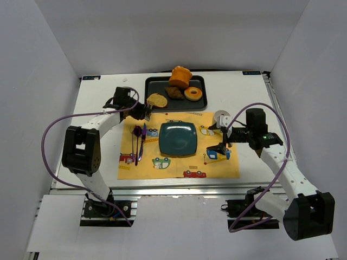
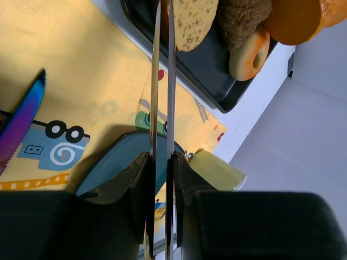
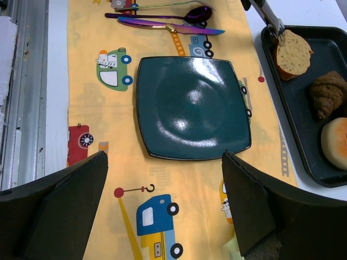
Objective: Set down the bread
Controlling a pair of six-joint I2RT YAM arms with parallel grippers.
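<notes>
The bread (image 1: 156, 100) is a tan oval slice at the left end of the black tray (image 1: 162, 85), inside its rim. My left gripper (image 1: 144, 112) is shut on a pair of metal tongs (image 2: 162, 81), and the tongs' tips pinch the bread (image 2: 195, 21). In the right wrist view the bread (image 3: 293, 54) stands tilted in the tongs (image 3: 268, 19) inside the tray's edge. The teal plate (image 1: 178, 138) lies bare on the yellow placemat (image 1: 179, 165), below and right of the bread. My right gripper (image 1: 219, 142) is open and empty, hovering right of the plate (image 3: 192, 108).
The tray also holds a brown croissant-like lump (image 1: 174, 93), a ring donut (image 1: 193, 95) and an orange bun (image 1: 180, 77). Purple cutlery (image 1: 140, 138) lies left of the plate. A pale cup (image 1: 222, 118) stands at the mat's right. White walls enclose the table.
</notes>
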